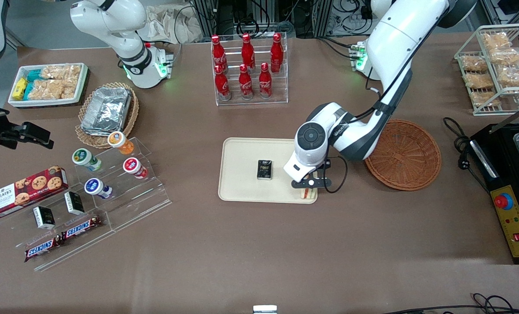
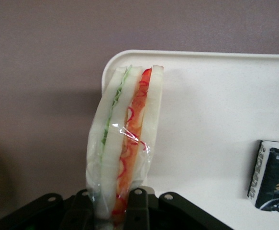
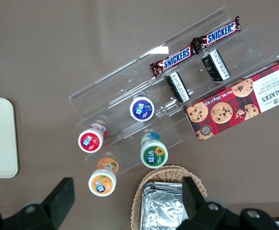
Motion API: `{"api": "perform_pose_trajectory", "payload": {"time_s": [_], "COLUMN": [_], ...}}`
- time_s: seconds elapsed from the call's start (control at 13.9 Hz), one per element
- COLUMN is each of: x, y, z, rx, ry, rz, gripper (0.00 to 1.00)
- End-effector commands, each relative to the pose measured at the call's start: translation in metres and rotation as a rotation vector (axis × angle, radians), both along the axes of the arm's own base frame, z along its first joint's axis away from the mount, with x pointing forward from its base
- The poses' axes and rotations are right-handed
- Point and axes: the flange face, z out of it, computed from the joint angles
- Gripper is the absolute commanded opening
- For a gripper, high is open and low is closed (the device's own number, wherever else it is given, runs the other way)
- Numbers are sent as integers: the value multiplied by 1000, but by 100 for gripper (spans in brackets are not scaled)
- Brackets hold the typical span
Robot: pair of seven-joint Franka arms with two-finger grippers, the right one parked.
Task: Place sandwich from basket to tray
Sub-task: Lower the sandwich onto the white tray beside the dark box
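The sandwich (image 2: 127, 139), a wrapped white-bread wedge with green and orange-red filling, stands on edge between my fingers. My left gripper (image 2: 111, 203) is shut on its lower end. In the front view the gripper (image 1: 307, 188) hangs low over the beige tray (image 1: 242, 183), at the corner nearest the camera on the basket's side, and a bit of the sandwich (image 1: 308, 194) shows under it. Whether the sandwich touches the tray (image 2: 216, 120) I cannot tell. The reddish-brown basket (image 1: 403, 155) lies beside the tray toward the working arm's end, with nothing in it.
A small black packet (image 1: 264, 169) lies on the tray's middle. A rack of red cola bottles (image 1: 248, 65) stands farther from the camera. A clear stand with cups (image 1: 111, 174) and a tan basket of foil containers (image 1: 107, 113) sit toward the parked arm's end.
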Motion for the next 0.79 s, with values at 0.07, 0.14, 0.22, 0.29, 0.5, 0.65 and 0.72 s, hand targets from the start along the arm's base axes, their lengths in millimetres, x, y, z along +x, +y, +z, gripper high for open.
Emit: {"api": "perform_pose_trajectory", "payload": {"time_s": [0.07,0.14,0.22,0.29,0.5,0.65,0.72], "x": [-7,-7,-7,-7,-5,-1,2], "y": [-17,-16,-16,-15,-12,-12,-13], "z": [-6,-7,-10,-15,-13,-2,8], "rx": [14,15,16,18,21,11,4], "ry": [-32,-30,-25,-18,-23,-28,-42], "rz": [2,3,4,4,7,25,38], "gripper": [0,2,22,85,100,100,100]}}
